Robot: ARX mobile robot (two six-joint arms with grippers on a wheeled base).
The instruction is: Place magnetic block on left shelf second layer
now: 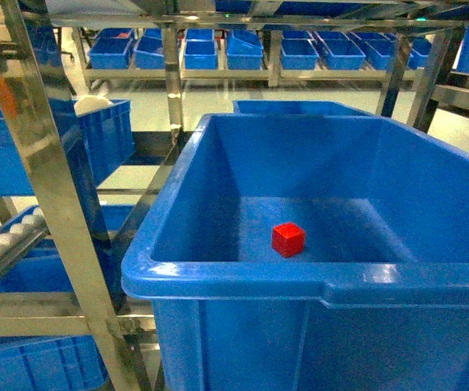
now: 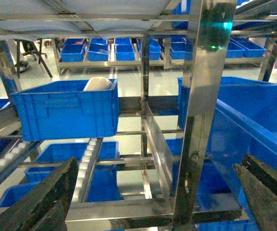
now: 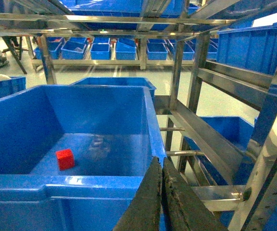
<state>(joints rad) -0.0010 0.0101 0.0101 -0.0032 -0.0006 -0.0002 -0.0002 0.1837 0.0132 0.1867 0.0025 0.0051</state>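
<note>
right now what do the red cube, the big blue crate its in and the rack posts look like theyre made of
The magnetic block: glossy red, probably plastic-coated; its faces catch light. The large blue crate: moulded plastic, smooth and semi-gloss, with a thick rolled rim and soft reflections. The rack post: polished metal, likely steel, mirroring the blue bins around it.

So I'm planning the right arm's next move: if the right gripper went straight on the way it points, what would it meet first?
Probably the big blue crate: the right gripper, fingers together, points at its near right corner rim. Depth is unclear, so it might pass just above.
</note>
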